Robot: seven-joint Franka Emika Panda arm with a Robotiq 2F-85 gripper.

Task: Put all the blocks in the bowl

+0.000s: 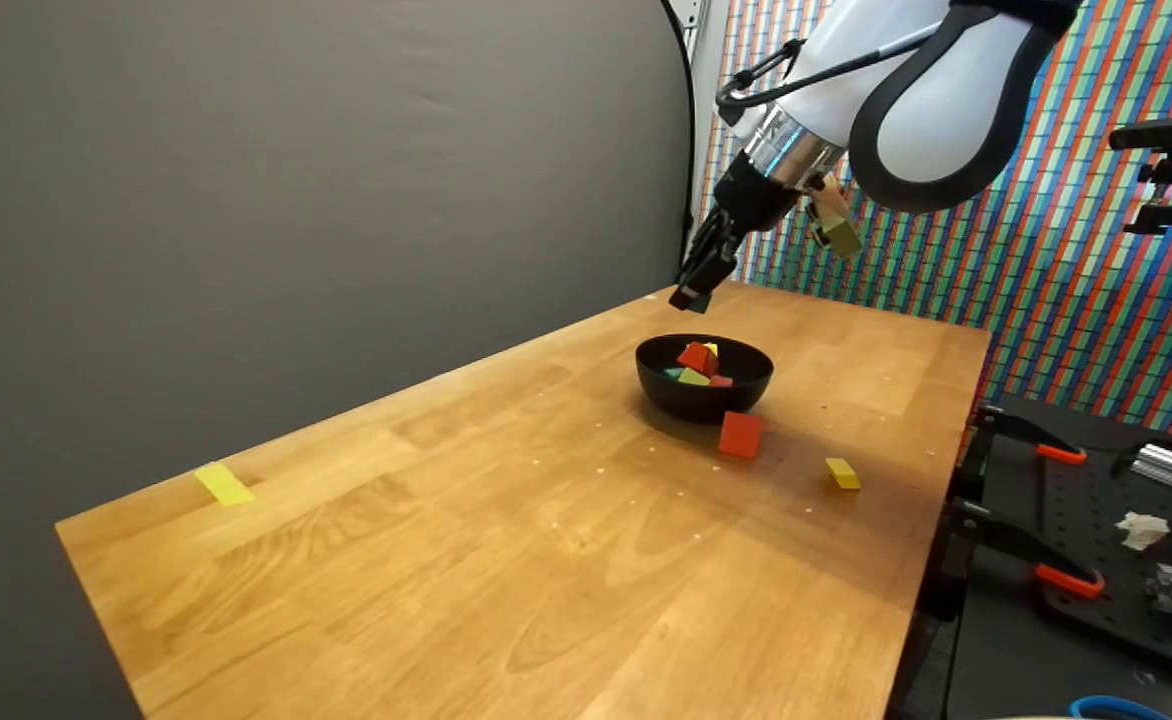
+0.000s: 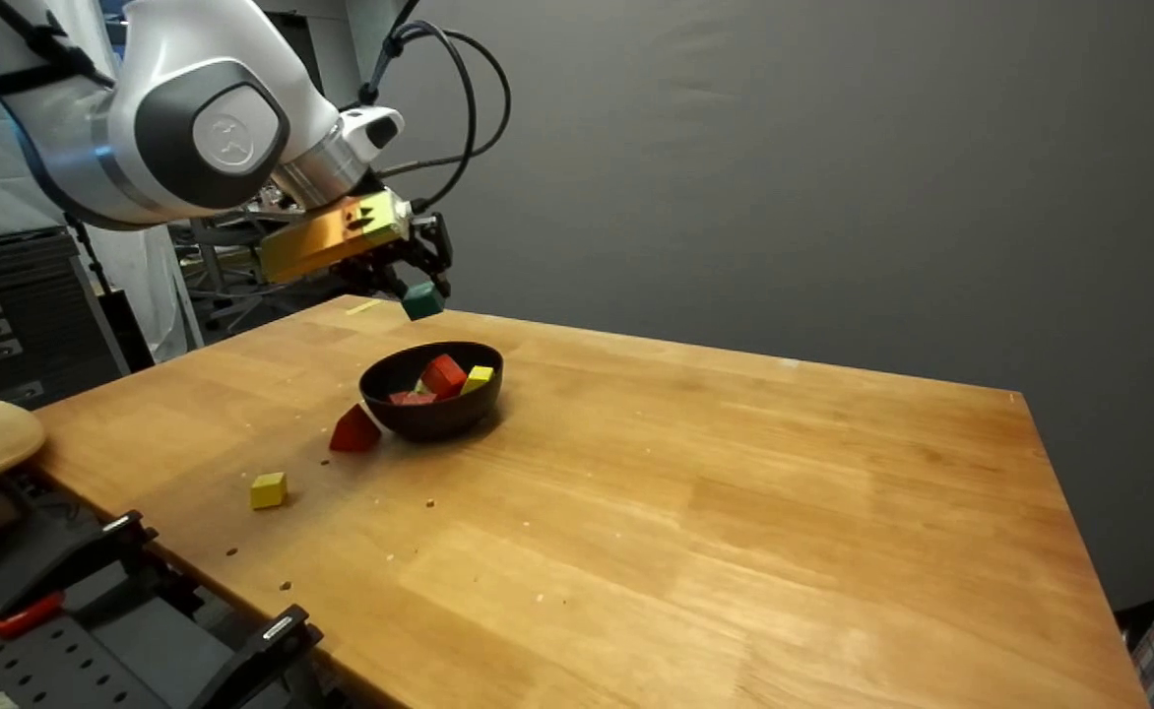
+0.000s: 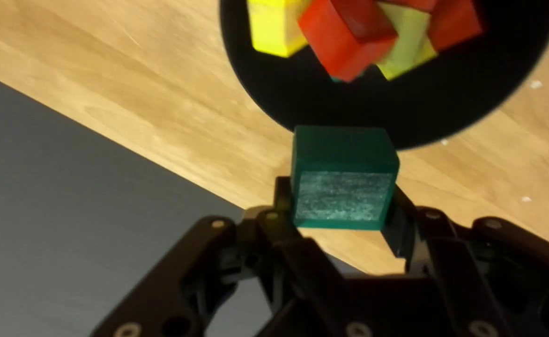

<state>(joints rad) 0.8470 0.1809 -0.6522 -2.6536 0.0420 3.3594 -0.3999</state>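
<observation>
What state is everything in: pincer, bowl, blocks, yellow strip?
Pincer: shut on green block
Green block: held in the air, higher than bowl
Bowl: upright, holding several blocks
Loose red block: on table beside bowl, contact unclear
Loose yellow block: on table, apart from bowl
Yellow strip: flat on table, near edge
</observation>
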